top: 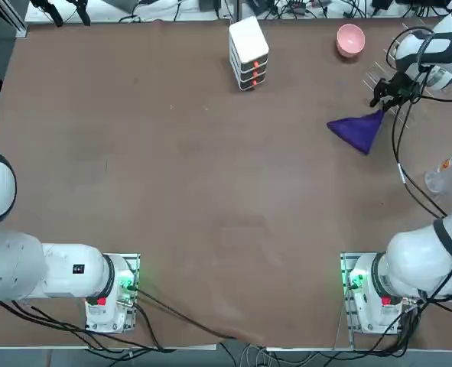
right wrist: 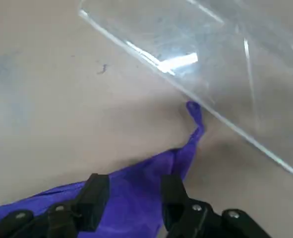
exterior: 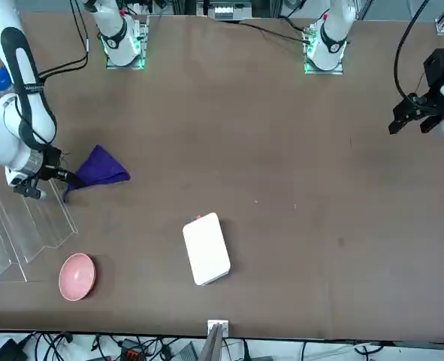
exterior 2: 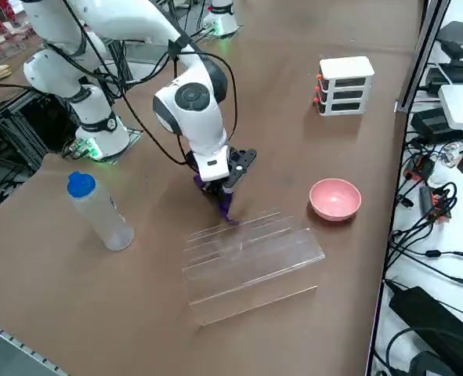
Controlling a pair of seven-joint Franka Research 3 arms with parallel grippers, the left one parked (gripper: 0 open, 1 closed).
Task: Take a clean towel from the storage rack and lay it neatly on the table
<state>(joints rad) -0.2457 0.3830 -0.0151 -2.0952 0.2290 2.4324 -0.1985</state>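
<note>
The deep purple-blue towel [top: 356,130] hangs bunched into a triangle, with one corner pulled up to my right gripper [top: 380,105] and the wide end resting on the brown table [top: 210,191]. The gripper [right wrist: 131,196] is shut on the towel [right wrist: 136,183], cloth filling the space between its black fingers [right wrist: 94,196]. A thin tail of the towel touches the edge of the clear storage rack [right wrist: 225,59]. From across the table, the gripper [exterior: 56,177] sits just off the rack [exterior: 26,226], holding the towel [exterior: 98,169]. The rack [exterior 2: 247,254] lies right beside the gripper [exterior 2: 227,184].
A pink bowl [top: 350,39] stands beside the rack at the far right. A white box stack with orange marks [top: 248,52] is at the far middle. A water bottle with a blue cap [exterior 2: 98,210] stands near the table's right edge.
</note>
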